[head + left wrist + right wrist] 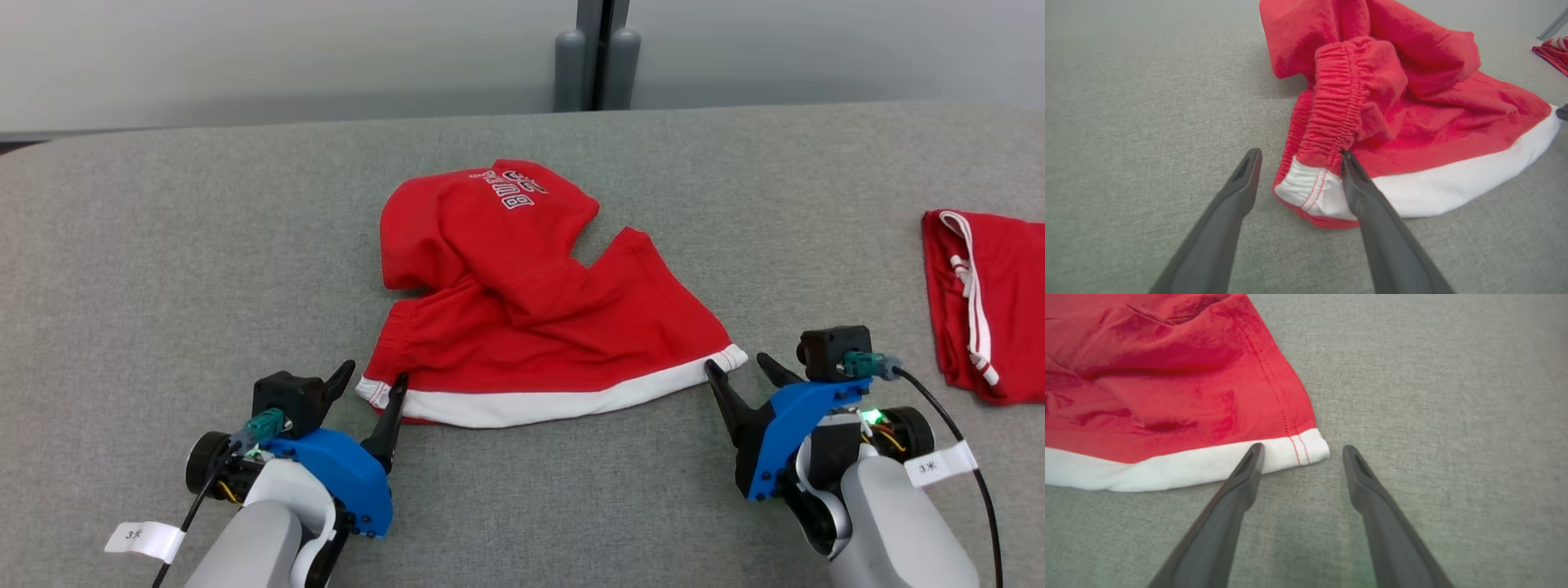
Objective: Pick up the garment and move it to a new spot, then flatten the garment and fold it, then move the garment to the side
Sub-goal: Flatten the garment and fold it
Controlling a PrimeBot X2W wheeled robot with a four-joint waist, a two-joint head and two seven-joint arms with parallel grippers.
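Note:
The garment is a pair of red shorts with a white band along the near edge, lying rumpled and partly folded over itself on the grey table. My left gripper is open at the garment's near left corner, one finger on each side of that white corner. My right gripper is open at the near right corner, whose white tip lies between the fingers. Neither gripper has closed on the cloth.
A second red garment with white stripes lies at the table's right edge. The grey table stretches wide to the left and in front of the shorts. A wall and a dark post stand behind the far edge.

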